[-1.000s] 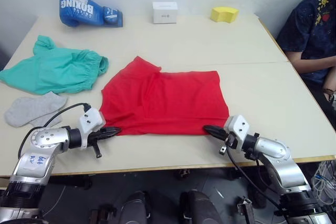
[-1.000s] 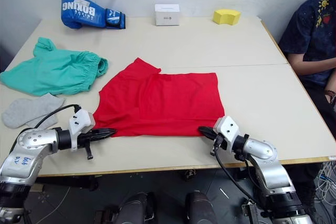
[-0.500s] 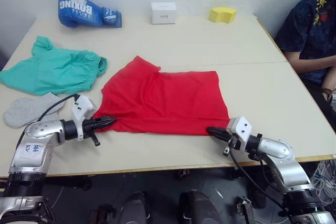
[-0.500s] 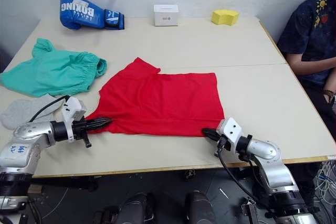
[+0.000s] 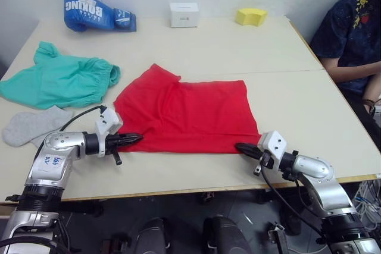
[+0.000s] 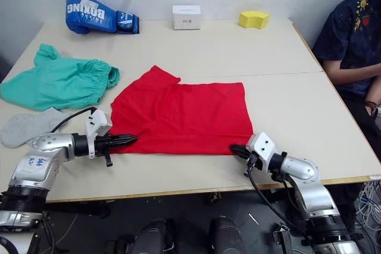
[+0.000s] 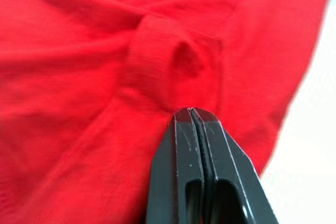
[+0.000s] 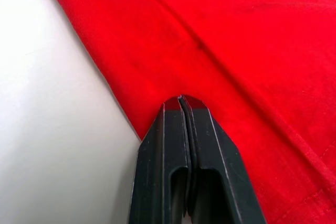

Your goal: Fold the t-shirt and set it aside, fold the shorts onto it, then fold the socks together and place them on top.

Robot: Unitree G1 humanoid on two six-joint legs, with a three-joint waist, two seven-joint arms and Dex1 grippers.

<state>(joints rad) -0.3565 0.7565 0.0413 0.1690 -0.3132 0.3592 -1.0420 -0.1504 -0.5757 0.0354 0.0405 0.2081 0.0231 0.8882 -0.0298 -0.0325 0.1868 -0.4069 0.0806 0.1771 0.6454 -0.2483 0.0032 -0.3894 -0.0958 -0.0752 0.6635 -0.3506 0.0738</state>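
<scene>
You're touching the t-shirt near edge w/ both jaws closed, left gripper & right gripper; thin bites, cloth could be slipping out when lifting.

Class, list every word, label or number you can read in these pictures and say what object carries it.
"BOXING": white letters on the blue boxing glove at the table's far edge.
White box: a small dark mark, too small to read.
Sticker on the left arm: blue handwriting, illegible.
</scene>
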